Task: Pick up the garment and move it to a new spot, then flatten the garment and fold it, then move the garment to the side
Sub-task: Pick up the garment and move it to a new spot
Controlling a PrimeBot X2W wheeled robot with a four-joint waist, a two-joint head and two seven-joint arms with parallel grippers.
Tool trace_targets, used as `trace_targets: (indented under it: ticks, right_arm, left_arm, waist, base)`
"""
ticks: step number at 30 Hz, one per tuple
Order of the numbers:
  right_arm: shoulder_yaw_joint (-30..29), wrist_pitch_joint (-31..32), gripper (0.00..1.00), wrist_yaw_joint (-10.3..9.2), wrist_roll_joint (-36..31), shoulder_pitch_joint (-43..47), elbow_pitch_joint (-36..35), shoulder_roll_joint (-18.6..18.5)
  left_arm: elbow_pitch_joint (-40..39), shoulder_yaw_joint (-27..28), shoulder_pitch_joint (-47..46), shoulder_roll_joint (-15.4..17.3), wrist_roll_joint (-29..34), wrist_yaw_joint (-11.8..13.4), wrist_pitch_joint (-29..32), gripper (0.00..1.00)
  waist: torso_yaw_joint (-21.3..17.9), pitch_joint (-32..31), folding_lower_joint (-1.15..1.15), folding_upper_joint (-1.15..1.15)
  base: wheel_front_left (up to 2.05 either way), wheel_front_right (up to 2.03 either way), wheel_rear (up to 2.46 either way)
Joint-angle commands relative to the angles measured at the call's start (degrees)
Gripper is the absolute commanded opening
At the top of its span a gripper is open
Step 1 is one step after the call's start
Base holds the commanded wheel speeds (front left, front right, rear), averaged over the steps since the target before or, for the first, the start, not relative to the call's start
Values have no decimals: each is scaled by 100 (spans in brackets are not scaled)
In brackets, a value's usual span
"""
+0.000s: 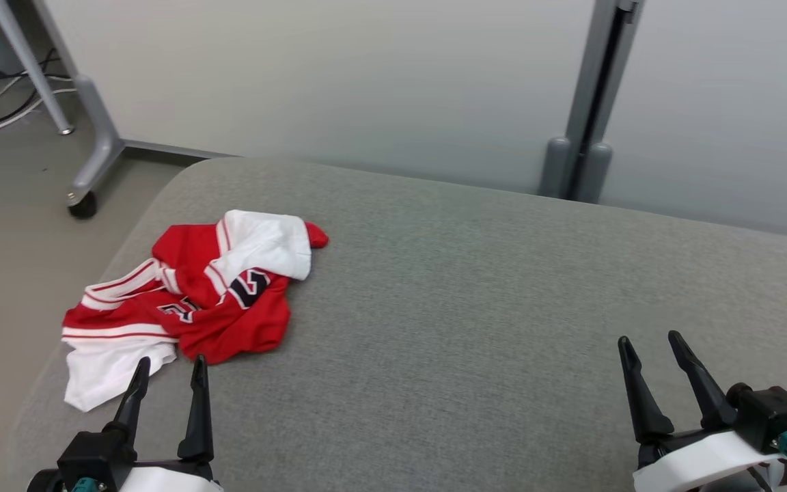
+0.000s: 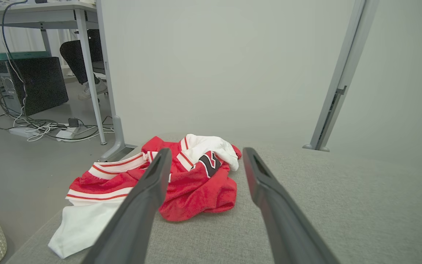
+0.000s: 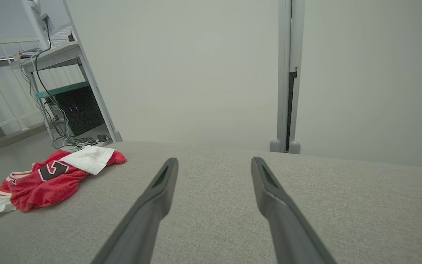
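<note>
Jersey [image 1: 188, 301] is a crumpled red-and-white heap at the left end of the table [image 1: 468, 287], with a white bit reaching toward the front-left corner. Left gripper [image 1: 170, 362] hangs at the table's front edge just beside it, jaws apart, holding nothing. Right gripper [image 1: 650, 338] is at the front right, also spread and empty.

the grey cushion [image 1: 503, 307] lies open right of the crumpled garment [image 1: 229, 314], with the partition wall [image 1: 366, 75] closing its far edge.
</note>
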Motion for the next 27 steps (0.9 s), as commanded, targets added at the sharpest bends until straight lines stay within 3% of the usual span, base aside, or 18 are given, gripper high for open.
trace_targets:
  ticks: [1,8,14,21,27]
  right_arm:
    - [24,-26,100,1,21,-56,9,8]
    - [189,-26,100,1,43,-137,-5,69]
    - [227,-26,100,1,22,-192,15,66]
    - [293,-26,100,1,22,-388,-96,-54]
    - [456,-26,100,1,1,-758,-223,-264]
  left_arm:
    - [1,49,-14,42,11,16,-10,100]
    - [-70,167,60,55,-24,49,-10,100]
    - [-78,174,20,82,-40,19,-9,100]
    - [-215,276,-632,177,-449,-101,623,100]
    - [81,570,-1766,678,-1085,-258,1788,100]
  waist:
    - [450,-7,0,0]
    - [1034,55,0,0]
    - [1185,103,0,0]
    - [954,371,0,0]
    - [461,975,0,0]
  base:
    - [0,0,0]
    - [0,0,0]
    - [0,0,0]
    - [0,0,0]
    - [0,0,0]
